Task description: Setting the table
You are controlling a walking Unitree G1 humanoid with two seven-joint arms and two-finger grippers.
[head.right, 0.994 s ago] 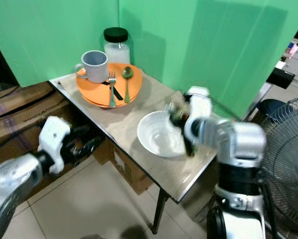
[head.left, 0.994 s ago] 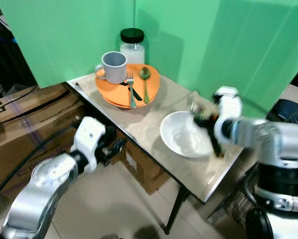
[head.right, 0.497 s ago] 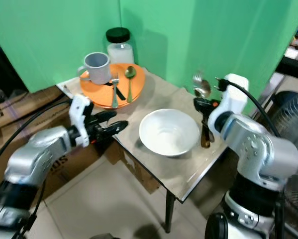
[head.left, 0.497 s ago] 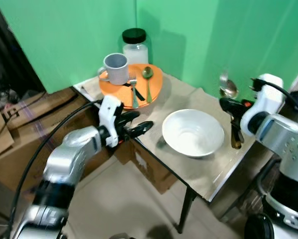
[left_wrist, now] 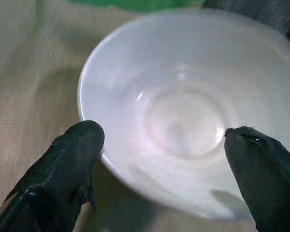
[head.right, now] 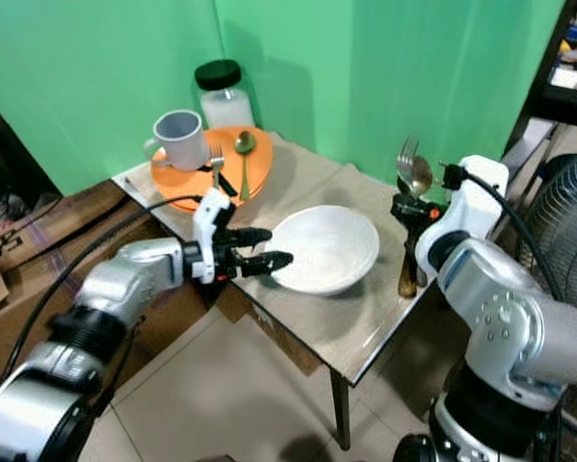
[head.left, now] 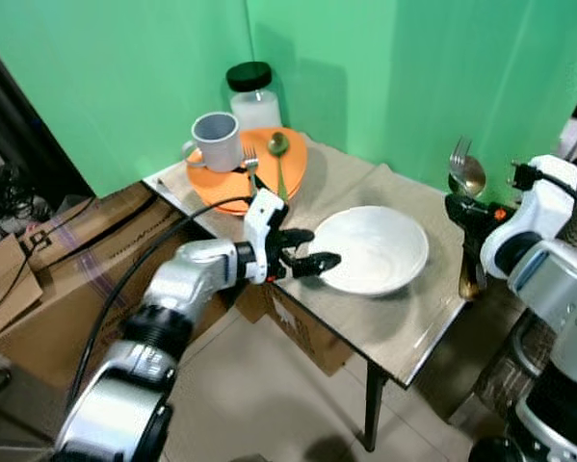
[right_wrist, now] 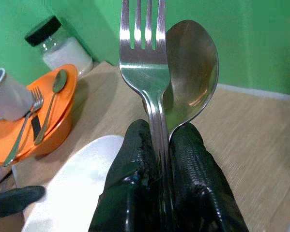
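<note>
Reaching for the white bowl [head.left: 373,248] with the left end effector [head.left: 309,248] while the right end effector [head.left: 468,214] grips cutlery upright.

Left eye view: the bowl sits mid-table [head.left: 418,318]; the left end effector's spread fingers meet its rim at 9 o'clock. At the bowl's 3 o'clock, the right end effector clamps a fork [head.left: 458,154] and spoon [head.left: 471,174] with their heads up. At 11 o'clock stand an orange plate [head.left: 225,188] bearing a grey mug [head.left: 216,141], a second fork and a spoon [head.left: 279,154], with a black-lidded jar [head.left: 253,94] behind.
Left wrist view: two black fingertips [left_wrist: 72,154], open, straddle the bowl's near rim.
Right wrist view: the fingers [right_wrist: 135,169] pinch fork and spoon handles together, with the bowl below.
</note>
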